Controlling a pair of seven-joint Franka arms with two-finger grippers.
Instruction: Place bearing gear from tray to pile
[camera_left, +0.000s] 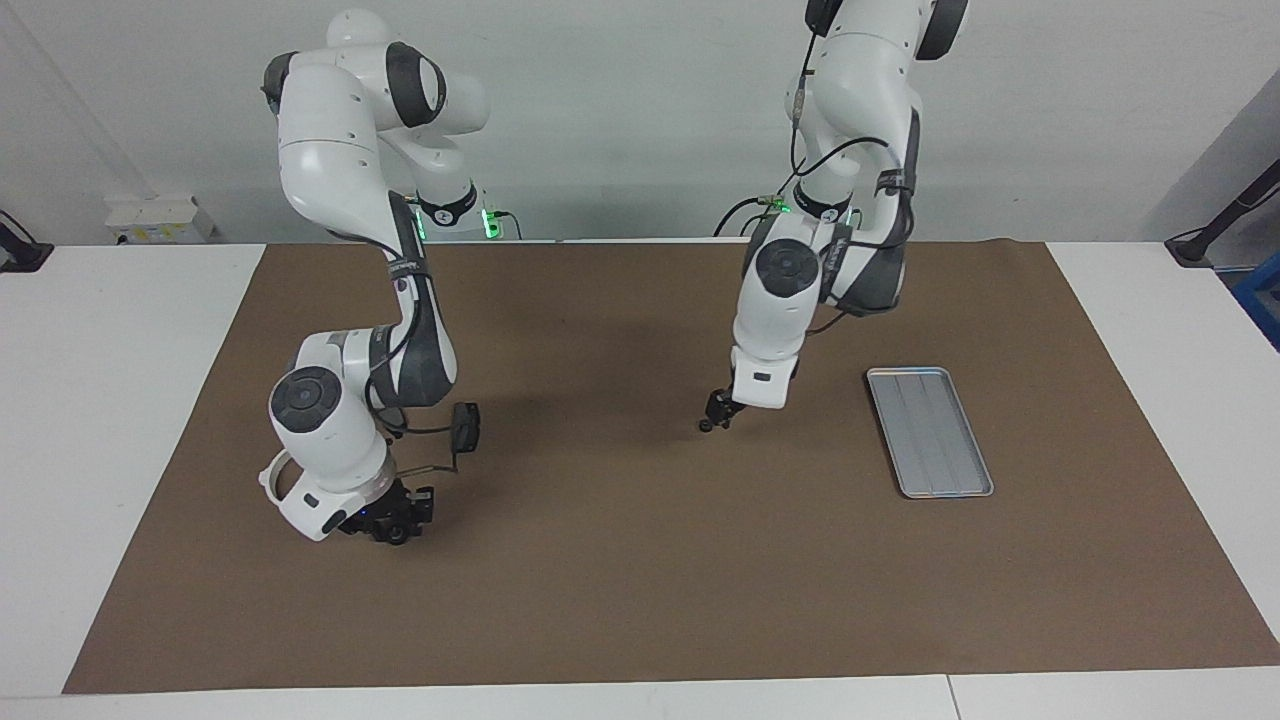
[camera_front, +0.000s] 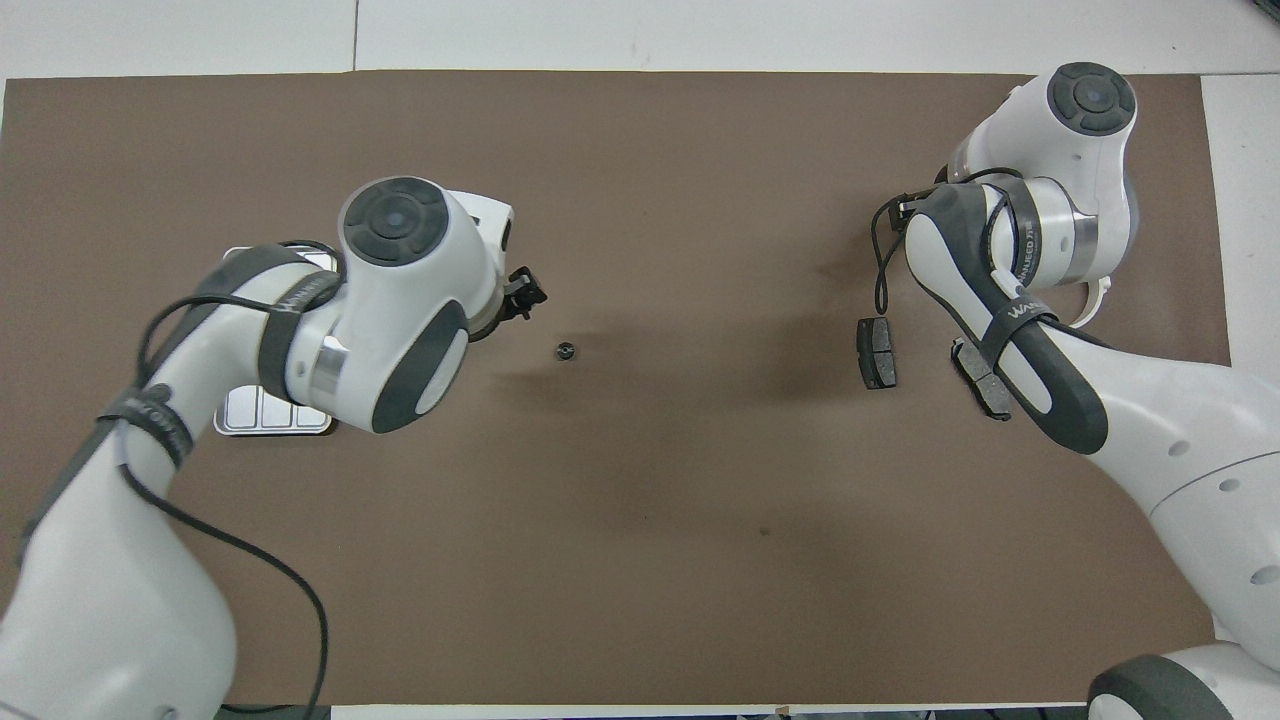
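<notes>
in the facing view the left gripper (camera_left: 718, 413) hung just above the brown mat (camera_left: 640, 600), beside the silver tray (camera_left: 930, 431); whether its fingers were parted could not be told. the right gripper (camera_left: 392, 520) sat low by the pile, its grip unreadable too.

in the overhead view the bearing gear (camera_front: 564, 350) lay alone on the mat, just beside the left gripper (camera_front: 524, 292), between the tray (camera_front: 270, 420) and the pile's two brake pads (camera_front: 876, 353), well apart from them.
</notes>
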